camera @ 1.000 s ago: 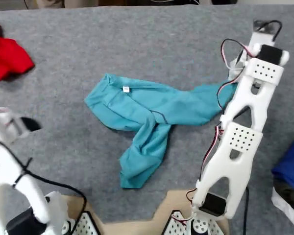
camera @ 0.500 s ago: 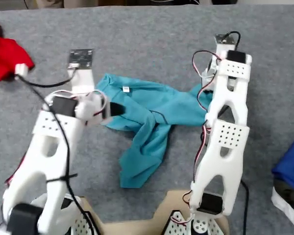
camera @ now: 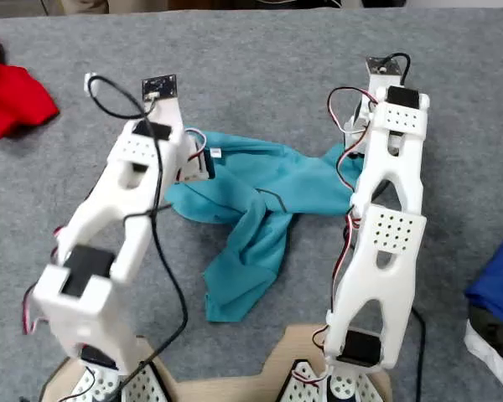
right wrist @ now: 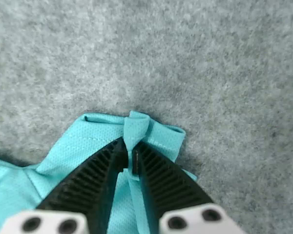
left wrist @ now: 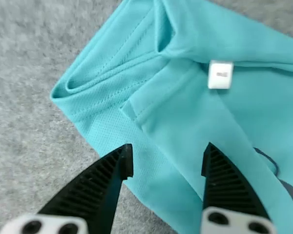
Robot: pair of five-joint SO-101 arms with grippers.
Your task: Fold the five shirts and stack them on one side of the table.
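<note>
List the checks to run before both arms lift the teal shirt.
1. Right gripper shut on the teal shirt's edge: ok.
2. Left gripper open above the shirt's other edge: ok.
3. Left gripper closed on cloth: not ok, not yet.
4. Shirt lying flat: not ok, bunched and twisted.
5. Red shirt apart from the teal one: ok.
6. How many layers the right gripper pinches: cannot tell.
</note>
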